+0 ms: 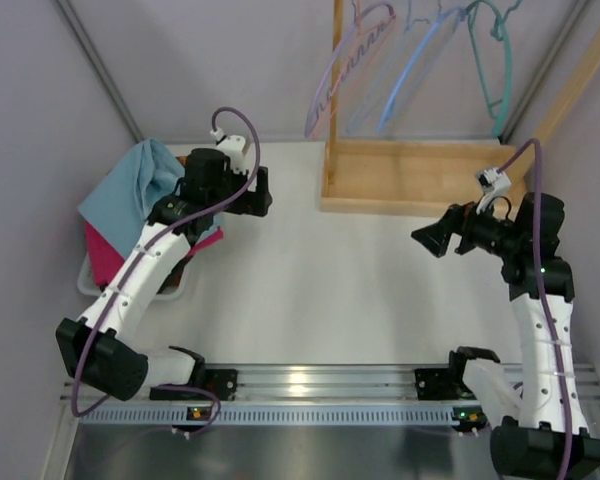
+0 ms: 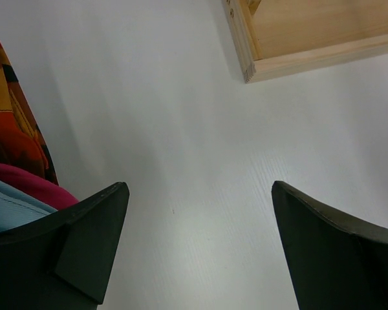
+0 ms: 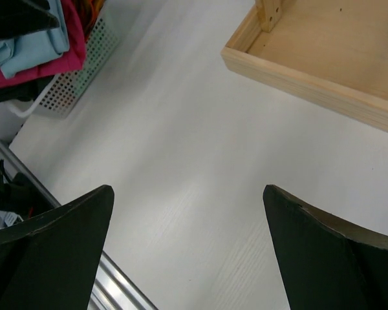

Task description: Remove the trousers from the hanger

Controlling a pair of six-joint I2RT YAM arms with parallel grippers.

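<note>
The soft, light blue-teal fabric trousers (image 1: 125, 200) are seen crumpled in a loose, draping heap, well to the left of the shallow pale wooden box-shaped rack base (image 1: 420, 205). The thin teal-green plastic hanger (image 1: 500, 115) is seen hung above that base's right end, carrying no garment and well apart from the trousers.

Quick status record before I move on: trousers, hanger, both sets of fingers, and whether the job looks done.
trousers: light blue, piled in the white basket on top of the magenta cloth
hanger: teal-green, hanging above the wooden rack base, nothing on it
left fingers: apart, holding nothing, near the basket
right fingers: apart, holding nothing, near the rack base
task state: trousers look off the hanger
</note>
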